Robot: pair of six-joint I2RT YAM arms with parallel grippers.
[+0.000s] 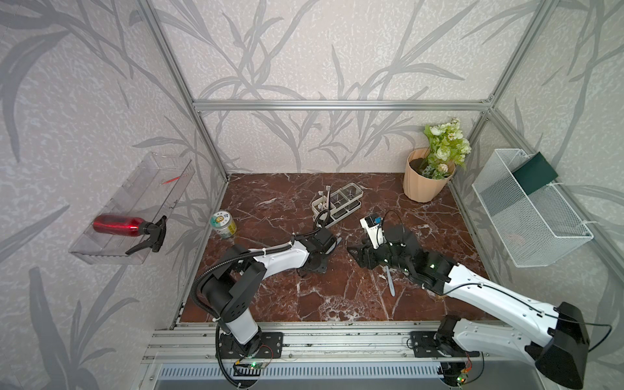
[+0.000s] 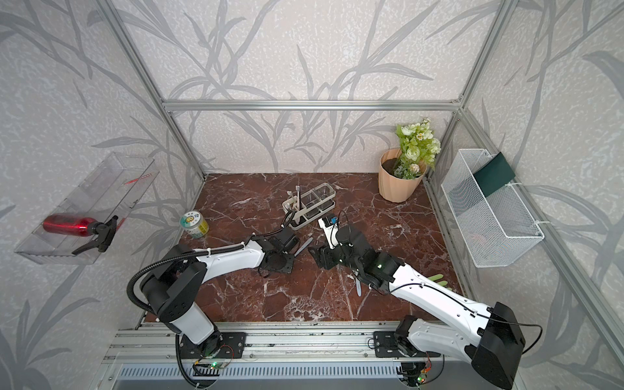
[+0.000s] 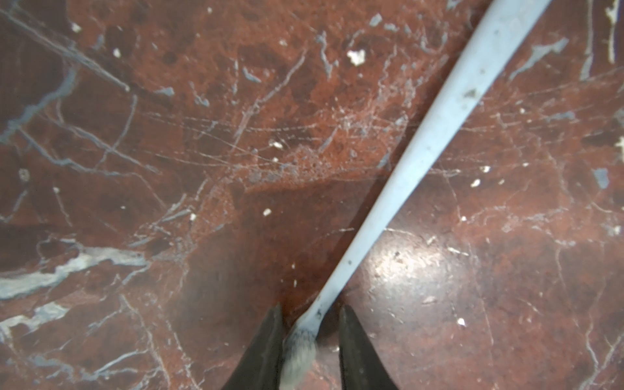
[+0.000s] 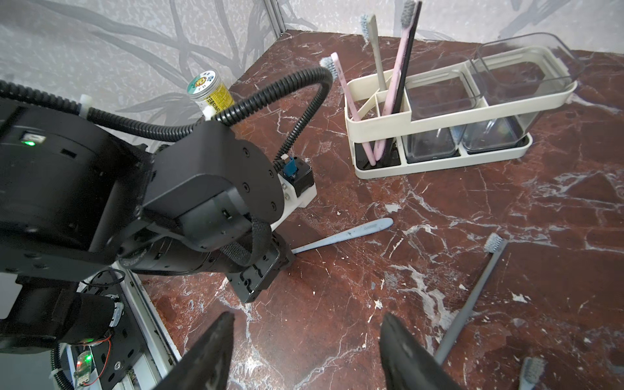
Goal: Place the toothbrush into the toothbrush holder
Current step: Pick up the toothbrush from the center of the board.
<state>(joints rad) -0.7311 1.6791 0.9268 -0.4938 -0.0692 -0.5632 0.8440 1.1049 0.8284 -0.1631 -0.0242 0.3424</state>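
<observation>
- You are looking at the pale blue plastic toothbrush [image 3: 405, 169] lying flat on the red marble tabletop [image 3: 169, 135], near the white-framed toothbrush holder [image 4: 378, 172] with clear compartments but not touching it.
- Its long axis is slanting toward the holder, with the handle end nearer and the bristle head farther.
- Your left gripper [image 3: 310, 307] is straddling the bristle head, jaws narrow, a gap showing on one side.
- Your right gripper [image 4: 307, 337] is hanging wide, holding nothing.

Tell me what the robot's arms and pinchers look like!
White shells, black joints. The left arm carries a ribbed black hose, the right arm a thin black cable. The left gripper and right gripper each have two dark, pointed fingers.
</observation>
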